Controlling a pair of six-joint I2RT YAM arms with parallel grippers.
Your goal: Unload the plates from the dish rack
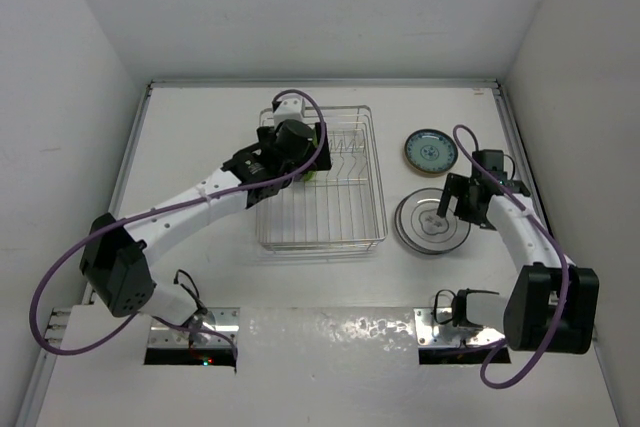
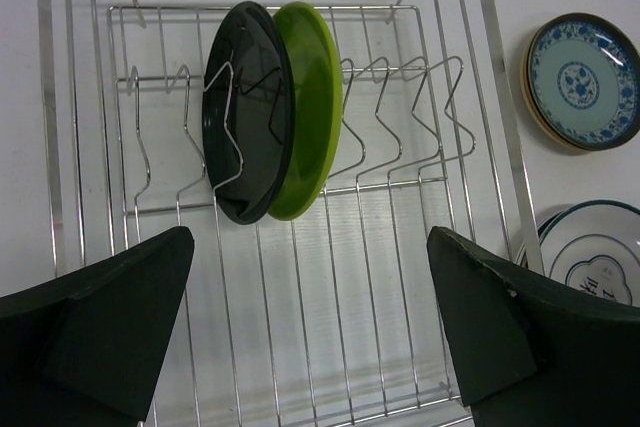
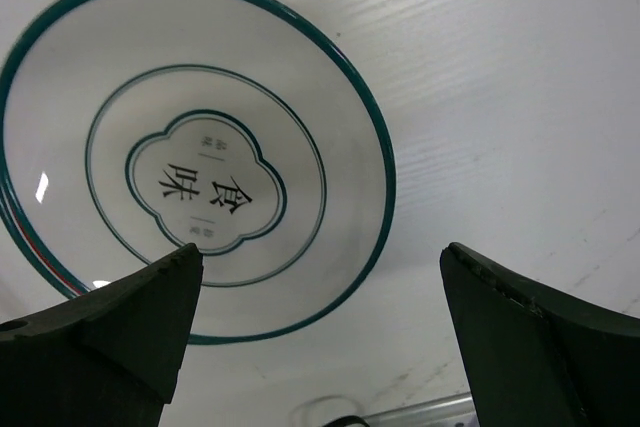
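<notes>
Now racked: lime plate (image 2: pixel 314 97); black plate (image 2: pixel 252 137)

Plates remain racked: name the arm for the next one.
Left. The left gripper, open, hovers over the dish rack, facing the lime green plate and black plate; the right gripper is outside, above a teal-rimmed plate.

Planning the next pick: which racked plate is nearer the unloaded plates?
The lime green round plate; the black round plate stands beside it, farther from them.
</notes>
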